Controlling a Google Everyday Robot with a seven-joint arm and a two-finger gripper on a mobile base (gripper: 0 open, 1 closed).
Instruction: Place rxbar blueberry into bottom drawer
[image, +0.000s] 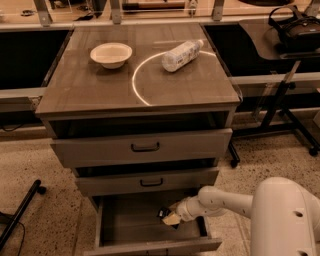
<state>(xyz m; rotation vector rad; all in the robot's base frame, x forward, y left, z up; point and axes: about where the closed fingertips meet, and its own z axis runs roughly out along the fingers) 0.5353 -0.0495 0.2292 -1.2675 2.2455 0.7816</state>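
The bottom drawer (125, 220) of the grey-brown cabinet stands pulled open and shows its plain wood floor. My gripper (170, 217) reaches in from the right on the white arm and sits low inside the drawer, right of its middle. It is opening around the rxbar blueberry (163, 213), a small dark wrapper that sticks out at the fingertips just above the drawer floor. Whether the bar touches the floor I cannot tell.
The two upper drawers (145, 147) with black handles are closed. On the cabinet top lie a pale bowl (111, 53) and a clear plastic bottle (182, 55) on its side. My white body (285, 220) fills the lower right. A black stand leg (20, 215) lies at the lower left.
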